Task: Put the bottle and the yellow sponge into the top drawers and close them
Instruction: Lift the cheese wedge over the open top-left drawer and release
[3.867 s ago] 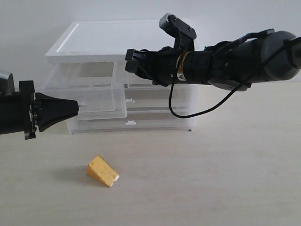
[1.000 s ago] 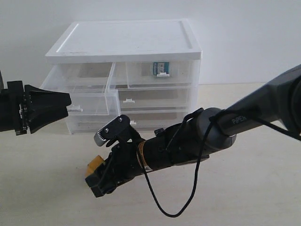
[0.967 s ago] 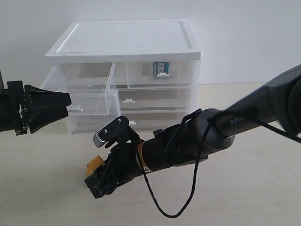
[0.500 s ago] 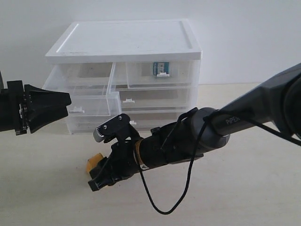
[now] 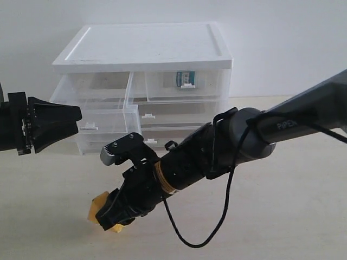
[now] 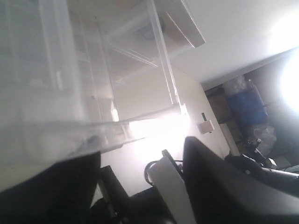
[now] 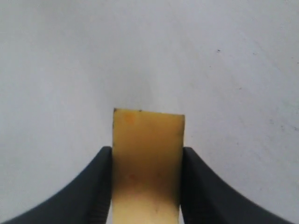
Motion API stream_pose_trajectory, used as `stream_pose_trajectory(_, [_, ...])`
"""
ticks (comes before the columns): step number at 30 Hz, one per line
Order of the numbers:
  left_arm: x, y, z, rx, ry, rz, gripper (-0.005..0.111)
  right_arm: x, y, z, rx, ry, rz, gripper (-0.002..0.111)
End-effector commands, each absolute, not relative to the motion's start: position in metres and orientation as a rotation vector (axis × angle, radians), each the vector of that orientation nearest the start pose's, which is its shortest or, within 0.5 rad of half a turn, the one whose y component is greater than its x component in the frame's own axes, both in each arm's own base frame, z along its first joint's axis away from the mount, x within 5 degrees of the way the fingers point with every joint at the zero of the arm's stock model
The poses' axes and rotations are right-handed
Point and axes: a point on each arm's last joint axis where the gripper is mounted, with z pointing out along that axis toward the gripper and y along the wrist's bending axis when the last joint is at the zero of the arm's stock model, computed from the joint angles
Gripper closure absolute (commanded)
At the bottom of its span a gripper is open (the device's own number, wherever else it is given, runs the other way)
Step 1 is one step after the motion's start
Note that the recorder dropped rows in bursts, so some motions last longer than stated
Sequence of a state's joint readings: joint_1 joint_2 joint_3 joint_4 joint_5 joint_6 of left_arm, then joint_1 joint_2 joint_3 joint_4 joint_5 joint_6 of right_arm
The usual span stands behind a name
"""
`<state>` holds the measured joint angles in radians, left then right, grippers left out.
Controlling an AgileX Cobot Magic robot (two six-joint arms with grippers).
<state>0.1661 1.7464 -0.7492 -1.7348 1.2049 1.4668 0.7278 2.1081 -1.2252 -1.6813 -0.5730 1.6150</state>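
Right wrist view: right gripper (image 7: 147, 186) clamped on sponge (image 7: 148, 144), fingers (image 7: 96, 186) flush on both flat sides, table (image 7: 233, 70) behind. Exterior view hides the grip, only yellow corners poke out under the arm, low at table front, well apart from cabinet (image 5: 143, 49); cannot tell if sponge touches table. Exterior only: bottle (image 5: 185, 79) inside shut right top drawer (image 5: 162, 86), left top drawer (image 5: 103, 116) pulled out. Left gripper (image 5: 75, 118) just beside that drawer's handle; left wrist view shows its jaws apart, gripping nothing, clear drawer wall ahead
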Motion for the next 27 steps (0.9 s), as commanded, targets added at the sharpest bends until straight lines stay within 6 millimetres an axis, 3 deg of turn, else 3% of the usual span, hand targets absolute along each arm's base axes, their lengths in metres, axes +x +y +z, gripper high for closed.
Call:
stream_pose_trajectory(1, [0.300,-0.034,0.200,0.059,1.985,-1.432,0.056,0.264,0.309,0.159,-1.281,2.109,1.063,0.108])
stream_pose_trajectory(4, [0.300,-0.034,0.200,0.054,1.987,-1.435,0.056,0.250,0.305,0.216,-1.291,1.971,1.167,0.108])
stream_pose_trajectory(7, [0.300,-0.034,0.200,0.054,1.987,-1.435,0.056,0.243,0.287,0.284,-1.185,1.809,1.042,0.108])
stream_pose_trajectory(10, [0.300,-0.034,0.200,0.052,1.987,-1.436,0.056,0.245,0.271,0.330,-1.031,1.710,0.886,0.108])
stream_pose_trajectory(12, [0.300,-0.034,0.200,0.052,1.987,-1.436,0.056,0.253,0.271,0.346,-0.967,1.670,0.833,0.108])
stream_pose_trajectory(15, [0.300,-0.034,0.200,0.050,1.988,-1.438,0.056,0.278,0.279,0.342,-0.867,1.692,0.730,0.108])
stream_pose_trajectory(21, [0.300,-0.035,0.200,0.052,1.988,-1.439,0.056,0.330,0.314,0.299,-0.816,1.763,0.634,0.108])
stream_pose_trajectory(24, [0.300,-0.035,0.200,0.054,1.989,-1.440,0.056,0.341,0.322,0.285,-0.808,1.781,0.614,0.093])
stream_pose_trajectory(27, [0.300,-0.035,0.200,0.054,1.989,-1.440,0.056,0.345,0.326,0.282,-0.792,1.789,0.633,0.067])
